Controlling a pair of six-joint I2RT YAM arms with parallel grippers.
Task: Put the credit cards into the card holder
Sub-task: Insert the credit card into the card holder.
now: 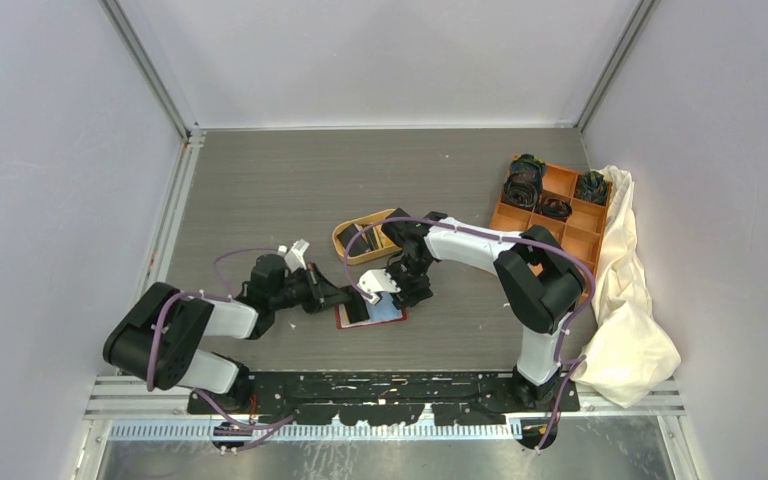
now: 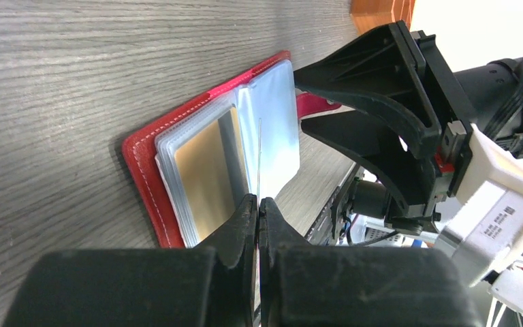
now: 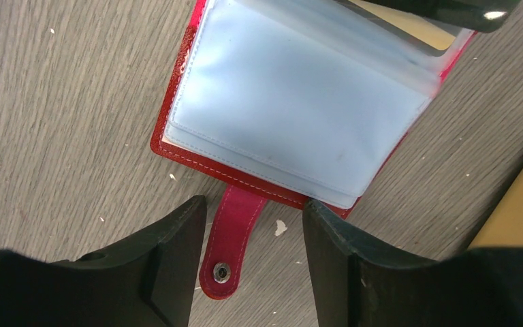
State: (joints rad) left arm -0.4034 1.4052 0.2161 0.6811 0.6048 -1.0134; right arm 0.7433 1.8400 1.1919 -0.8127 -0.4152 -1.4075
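The card holder (image 1: 388, 316) lies open on the table, a red wallet (image 2: 144, 161) with pale blue-grey sleeves (image 3: 293, 102). A yellowish credit card (image 2: 208, 170) sits inside one sleeve. My left gripper (image 2: 258, 201) is shut on a thin credit card (image 2: 259, 157), seen edge-on and standing upright over the open sleeves. In the top view that gripper (image 1: 353, 301) is at the wallet's left part. My right gripper (image 3: 252, 208) is open, with the red clasp tab (image 3: 230, 238) between its fingers. It is at the wallet's right edge.
A yellow-tan oval tray (image 1: 341, 238) holding dark flat items sits just behind the wallet. An orange compartment box (image 1: 580, 240) with black coiled bands (image 1: 526, 183) stands at the back right, beside a white cloth (image 1: 630, 310). The two arms are close together over the wallet.
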